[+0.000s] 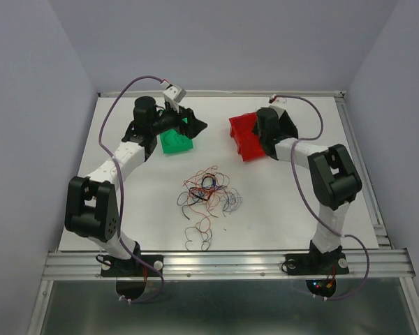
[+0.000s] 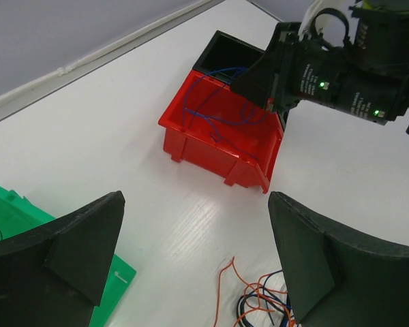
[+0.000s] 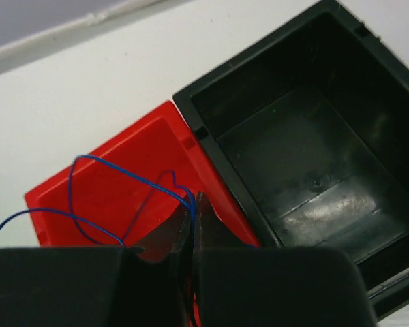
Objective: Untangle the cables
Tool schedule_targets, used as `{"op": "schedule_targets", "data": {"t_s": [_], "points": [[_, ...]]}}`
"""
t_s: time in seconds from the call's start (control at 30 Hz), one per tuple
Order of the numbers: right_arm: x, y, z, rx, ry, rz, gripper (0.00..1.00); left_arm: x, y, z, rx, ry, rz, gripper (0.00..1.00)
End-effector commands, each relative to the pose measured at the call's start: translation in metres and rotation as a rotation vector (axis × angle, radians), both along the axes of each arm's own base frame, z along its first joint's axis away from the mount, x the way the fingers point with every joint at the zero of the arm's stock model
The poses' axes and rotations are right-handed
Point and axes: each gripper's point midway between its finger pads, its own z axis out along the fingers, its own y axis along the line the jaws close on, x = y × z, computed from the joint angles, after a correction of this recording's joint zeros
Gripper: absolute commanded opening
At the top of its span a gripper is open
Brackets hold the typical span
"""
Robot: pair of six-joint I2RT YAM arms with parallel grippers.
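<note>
The cables [image 1: 208, 188] lie as a loose tangle of thin red, orange, black and blue wires mid-table, with a separate red-orange strand [image 1: 197, 234] nearer the front edge. My right gripper [image 3: 194, 204] is shut on a thin blue wire [image 3: 136, 178], which loops out over the red bin [image 3: 143, 146]. From above, the right gripper [image 1: 257, 134] sits over that red bin [image 1: 243, 132]. My left gripper [image 2: 194, 204] hangs open and empty above the table beside the green bin [image 1: 176, 143]. Orange and black cables [image 2: 259, 300] show below its fingers.
A black bin [image 3: 307, 143] stands empty against the red bin's far side. The green bin [image 2: 7, 218] is at the left wrist view's lower left. The red bin [image 2: 218, 146] holds blue wire loops. Table edges and walls close in at the back and sides.
</note>
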Motion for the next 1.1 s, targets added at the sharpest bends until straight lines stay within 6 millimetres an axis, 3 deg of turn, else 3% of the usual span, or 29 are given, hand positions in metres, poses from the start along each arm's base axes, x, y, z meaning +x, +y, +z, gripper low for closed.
{"op": "schedule_targets", "data": {"t_s": [0.0,0.13,0.4,0.63,0.73,0.83,1.0,1.07], "points": [[0.014,0.018,0.007,0.027,-0.002,-0.004,0.01,-0.002,0.003,0.024,-0.013,-0.089,0.001,0.98],[0.021,0.021,-0.020,-0.002,0.071,-0.025,0.01,0.000,0.003,0.022,-0.011,-0.080,0.003,0.98],[0.027,0.021,-0.047,-0.077,0.133,-0.032,0.01,0.000,0.004,0.023,-0.009,-0.082,0.004,0.98],[0.028,0.037,-0.064,-0.132,0.190,0.005,0.01,0.003,0.002,0.017,-0.002,-0.061,0.001,0.98],[0.028,0.042,-0.057,-0.137,0.178,0.017,0.01,0.003,0.002,0.017,-0.002,-0.060,0.001,0.98],[0.031,0.045,-0.032,-0.117,0.140,0.030,0.01,0.004,0.002,0.017,-0.001,-0.060,0.005,0.98],[0.033,0.052,0.004,-0.094,0.102,0.056,0.17,0.004,0.003,0.018,-0.001,-0.061,0.010,0.98],[0.031,0.050,0.007,-0.100,0.114,0.055,0.25,0.004,0.003,0.018,0.000,-0.060,0.011,0.98]]}}
